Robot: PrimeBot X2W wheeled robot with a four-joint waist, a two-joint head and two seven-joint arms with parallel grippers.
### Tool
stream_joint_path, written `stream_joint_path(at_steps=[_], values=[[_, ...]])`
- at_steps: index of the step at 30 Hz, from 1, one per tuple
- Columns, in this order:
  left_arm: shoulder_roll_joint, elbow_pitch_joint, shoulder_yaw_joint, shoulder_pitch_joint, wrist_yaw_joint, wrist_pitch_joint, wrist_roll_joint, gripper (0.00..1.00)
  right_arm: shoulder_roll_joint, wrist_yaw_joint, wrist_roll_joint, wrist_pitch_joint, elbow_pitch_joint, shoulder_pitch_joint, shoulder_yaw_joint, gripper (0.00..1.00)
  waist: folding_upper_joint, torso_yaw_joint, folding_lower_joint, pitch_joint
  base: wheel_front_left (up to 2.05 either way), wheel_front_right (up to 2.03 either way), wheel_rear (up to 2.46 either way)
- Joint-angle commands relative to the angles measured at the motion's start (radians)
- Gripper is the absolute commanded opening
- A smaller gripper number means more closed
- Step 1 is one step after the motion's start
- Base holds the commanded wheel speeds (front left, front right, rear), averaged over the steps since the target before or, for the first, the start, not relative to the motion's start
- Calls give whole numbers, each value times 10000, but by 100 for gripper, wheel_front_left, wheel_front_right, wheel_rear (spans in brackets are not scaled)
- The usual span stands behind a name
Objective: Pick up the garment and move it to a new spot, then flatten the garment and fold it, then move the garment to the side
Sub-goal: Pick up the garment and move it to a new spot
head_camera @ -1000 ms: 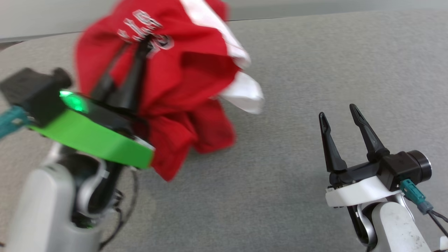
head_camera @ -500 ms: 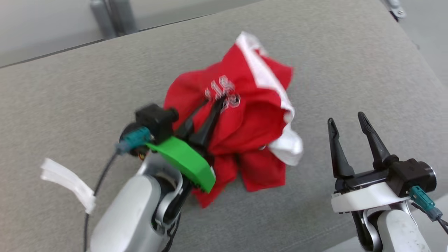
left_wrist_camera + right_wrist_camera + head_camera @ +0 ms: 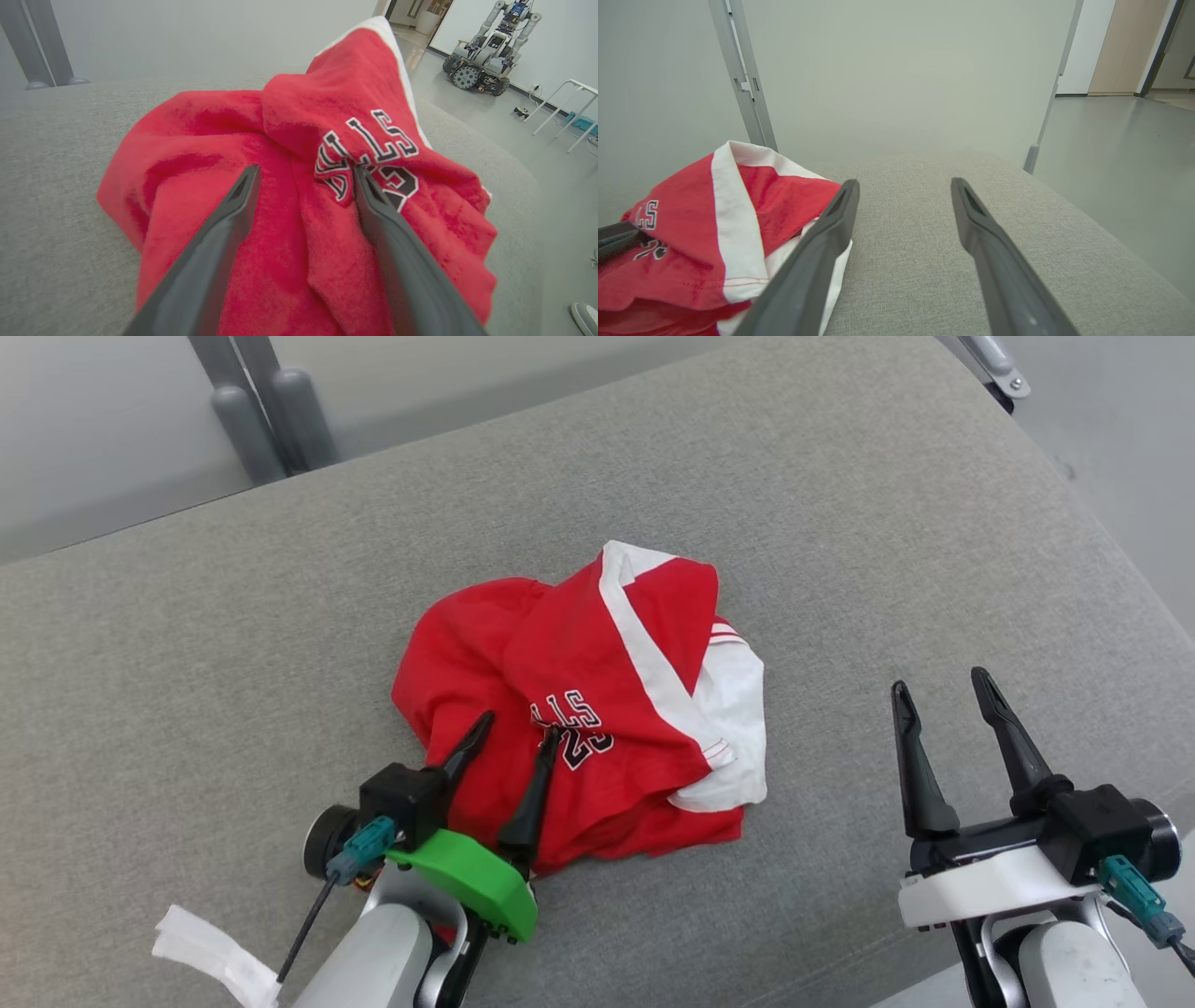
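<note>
Head view: red garment lies crumpled mid-way across the grey cushion. Left gripper, at its seven o'clock, stands spread over the cloth, gripping nothing. Right gripper, at four o'clock, is spread and empty. Relocation apparently done; flattening, folding and setting aside remain.

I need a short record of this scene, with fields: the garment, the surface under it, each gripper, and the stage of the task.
garment: red jersey with white trim and lettering, crumpled in a heap, not flat
surface: grey fabric cushion; the garment lies near its middle
left gripper: open, fingers spread over the near part of the garment, by the lettering
right gripper: open, to the right of the garment, apart from it
task stage: garment set down; flattening and folding not yet done
</note>
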Motion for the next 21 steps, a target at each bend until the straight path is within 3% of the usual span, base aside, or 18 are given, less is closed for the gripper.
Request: stream_joint_path(at_steps=[1, 5, 10, 21], values=[[-22, -171, 159, 349, 150, -172, 79, 100, -7, 4, -126, -32, -39, 196, -76, 100, -1, 503, 0, -478, 0, 0, 0], [-28, -1049, 826, 1124, 618, -340, 320, 100, -5, 4, -358, -32, -97, 350, -185, 100, -1, 1003, 0, -874, 0, 0, 0], [-110, -2601, 2361, 2656, 1039, -324, 1022, 100, -160, 4, -489, -32, -138, 570, -202, 100, -1, 1612, 0, -1175, 0, 0, 0], [-515, -3275, 5179, 4432, 404, -327, 2198, 100, -253, 4, -534, -32, 34, 1017, -324, 100, -1, 2546, 0, -1512, 0, 0, 0]])
